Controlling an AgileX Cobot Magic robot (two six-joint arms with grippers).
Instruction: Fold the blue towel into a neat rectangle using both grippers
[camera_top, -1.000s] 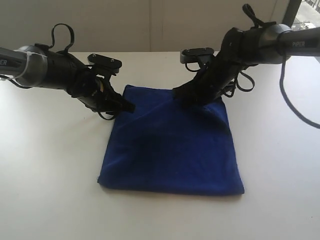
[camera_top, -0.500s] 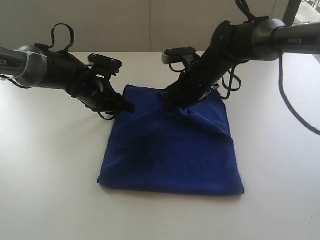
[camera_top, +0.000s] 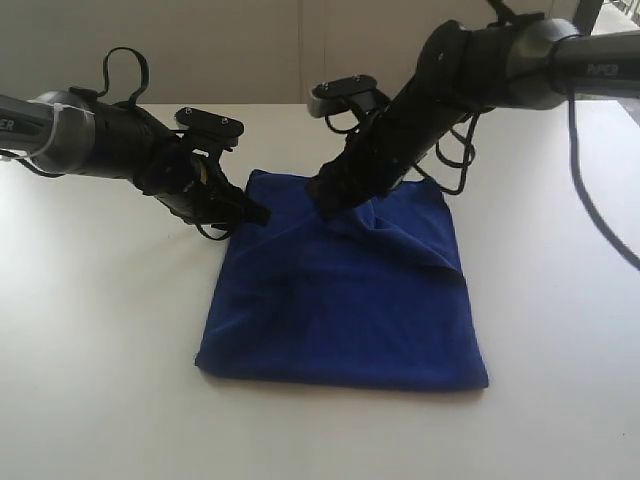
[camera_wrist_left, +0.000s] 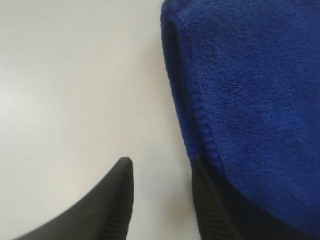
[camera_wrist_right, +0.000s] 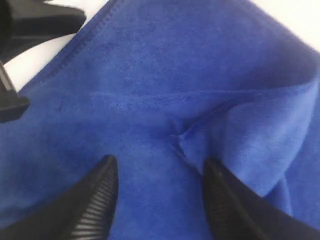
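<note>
- Change, exterior: right gripper (camera_top: 325, 195) has swung from the towel's far right corner toward the middle of its far edge, rising open over a ridge of cloth. Left gripper (camera_top: 250, 213) is unmoved at the far left corner.
- Exterior: towel (camera_top: 340, 300) lies on the table (camera_top: 100, 330), near half smooth, far right part rumpled. Risk: dragging bunches the cloth and skews the fold.
- Left wrist: fingers (camera_wrist_left: 110, 210) spread, bare table between them; one tip touches the hem and nothing is pinched. Risk: closing here catches no cloth. The exterior hides this gap.
- Right wrist: fingers (camera_wrist_right: 92, 205) spread wide astride a pucker (camera_wrist_right: 180, 137), not nipping it. This view shows the pucker best.
</note>
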